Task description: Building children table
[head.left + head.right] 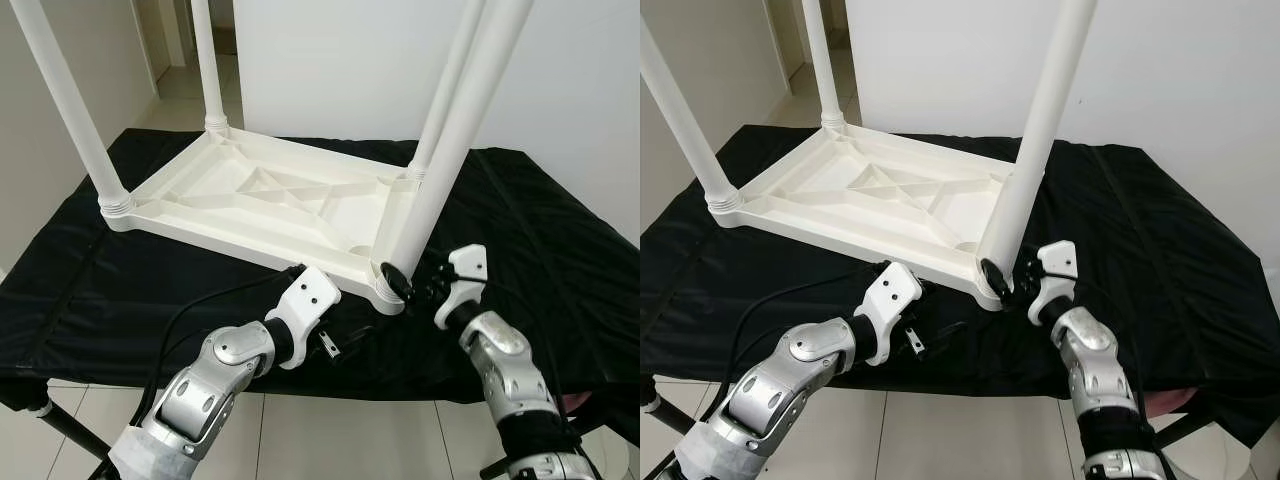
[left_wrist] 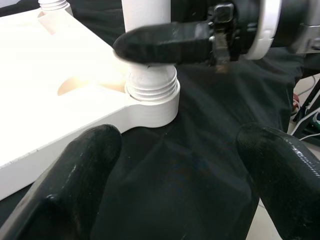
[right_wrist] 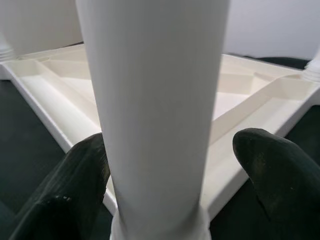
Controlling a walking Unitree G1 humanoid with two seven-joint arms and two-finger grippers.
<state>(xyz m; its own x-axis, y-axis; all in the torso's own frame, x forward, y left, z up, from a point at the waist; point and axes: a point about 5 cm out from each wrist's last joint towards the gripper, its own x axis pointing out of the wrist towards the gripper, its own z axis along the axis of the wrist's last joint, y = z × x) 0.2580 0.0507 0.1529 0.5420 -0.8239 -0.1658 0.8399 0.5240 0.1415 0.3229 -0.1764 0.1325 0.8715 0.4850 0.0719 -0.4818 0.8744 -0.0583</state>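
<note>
The head pair looked down and forward at the upturned tabletop (image 1: 270, 205). Both wrist cameras sat close, facing the near corner leg (image 3: 155, 115) from opposite sides, sharing it.

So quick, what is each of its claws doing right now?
Left gripper: open, holding nothing, near the table corner.
Right gripper: open, fingers either side of the white leg, not clamped on it.

A black cloth (image 1: 560, 230) covers the worktop. A white wall (image 1: 340, 60) rises behind the cloth. Pale floor tiles (image 1: 330, 440) lie below the cloth's near edge.
</note>
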